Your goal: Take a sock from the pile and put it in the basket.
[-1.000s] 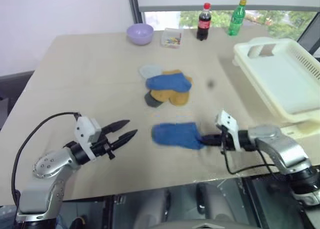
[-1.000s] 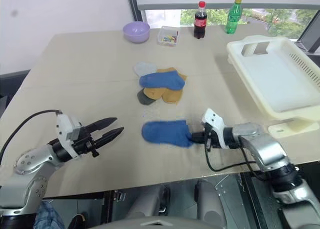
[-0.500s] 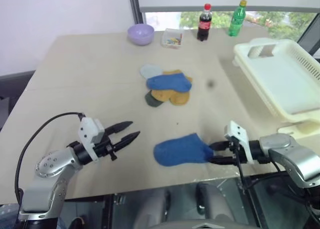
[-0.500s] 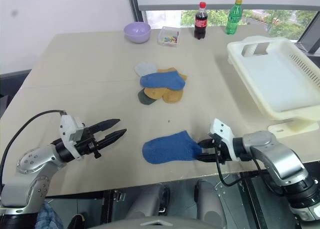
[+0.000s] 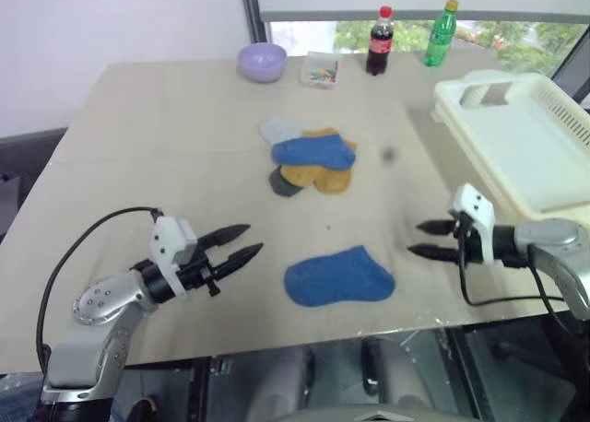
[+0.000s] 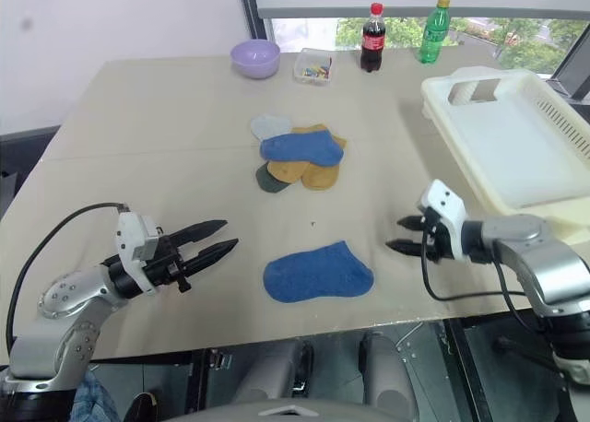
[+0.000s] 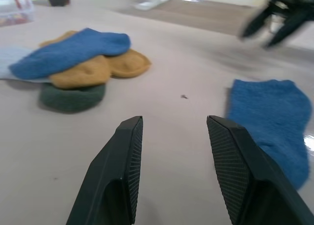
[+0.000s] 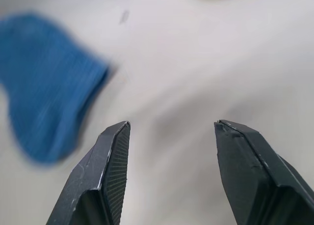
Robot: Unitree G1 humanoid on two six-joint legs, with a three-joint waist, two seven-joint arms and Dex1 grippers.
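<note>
sock: a blue sock (image 5: 337, 276) lies flat and alone on the table (image 5: 147, 136), near its front edge, between the two grippers and touching neither.
sock axis: long axis runs roughly 3 to 9 o'clock, the broad end toward 3 and the narrower end toward 9.
from right gripper: the sock lies at about 8 o'clock of the right gripper (image 5: 426, 239), near but clearly apart.
from left gripper: the sock lies at about 3 to 4 o'clock of the left gripper (image 5: 242, 240), a little farther off.
nearer arm: the right, by my reading, and it is also on the basket's side.
right gripper state: fingers spread apart, nothing between them, tips pointing toward 9 o'clock.
left gripper state: fingers partly spread, holding nothing, tips pointing toward 3 o'clock.
pile: the pile (image 5: 310, 162) sits at 12 o'clock of the lone sock, well apart; a second blue sock lies on top of yellow, grey and dark ones.
basket: the basket (image 5: 521, 141) stands at about 2 o'clock of the sock, at the table's right edge; nothing can be seen in it.
bowl: a lilac bowl (image 5: 262, 62) at the far edge, contents not visible.
box: a small clear box (image 5: 318, 69) beside it holds small coloured bits.
</note>
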